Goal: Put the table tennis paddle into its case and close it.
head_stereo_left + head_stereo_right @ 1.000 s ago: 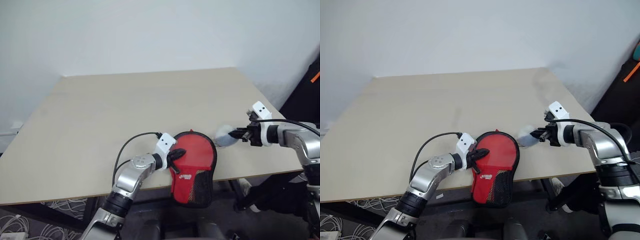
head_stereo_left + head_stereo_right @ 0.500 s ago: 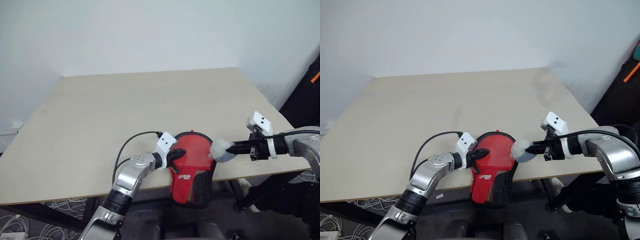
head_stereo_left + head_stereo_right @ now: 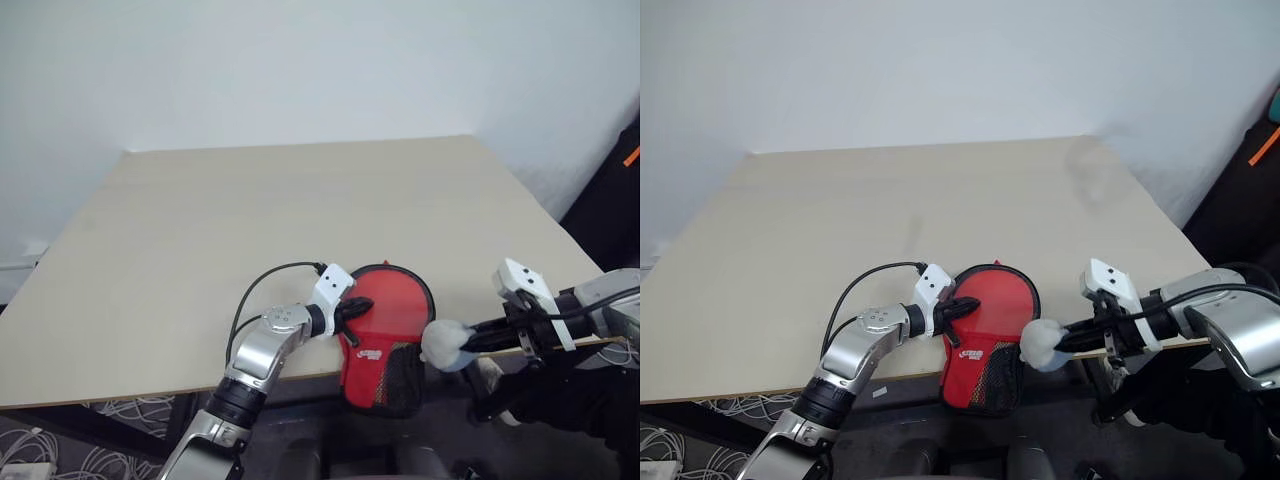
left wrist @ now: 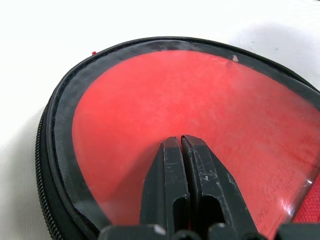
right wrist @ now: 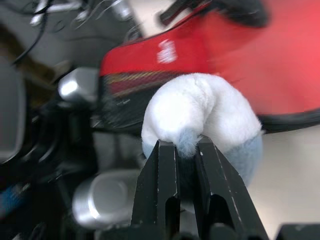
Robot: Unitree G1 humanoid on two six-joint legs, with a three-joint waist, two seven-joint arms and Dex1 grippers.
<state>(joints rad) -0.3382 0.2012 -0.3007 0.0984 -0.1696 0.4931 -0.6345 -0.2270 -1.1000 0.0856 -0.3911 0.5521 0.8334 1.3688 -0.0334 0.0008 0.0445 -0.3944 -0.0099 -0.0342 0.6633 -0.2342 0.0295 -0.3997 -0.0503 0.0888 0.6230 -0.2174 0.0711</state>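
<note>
The case [image 3: 392,312], a red pouch with black trim, lies at the table's [image 3: 250,220] front edge, its mesh-pocket end hanging over. My left gripper [image 3: 354,308] is shut, its tips [image 4: 181,142] pressed on the clear panel; the red under that panel [image 4: 165,95] looks like the paddle's face. A striped band [image 5: 134,82] shows behind the mesh. My right gripper [image 3: 470,340] is shut on a fluffy white and pale blue ball [image 3: 446,346], just off the table's front edge beside the case's right side. I cannot tell whether the ball [image 5: 200,107] is tied to the case.
The pale wooden table reaches back to a white wall. A dark object with an orange strip [image 3: 628,155] stands at the far right. Cables [image 3: 60,460] lie on the floor at lower left.
My right gripper has carried the fluffy ball from over the table right of the case back toward me, past the front edge, and turned leftward. The left gripper has stayed put.
</note>
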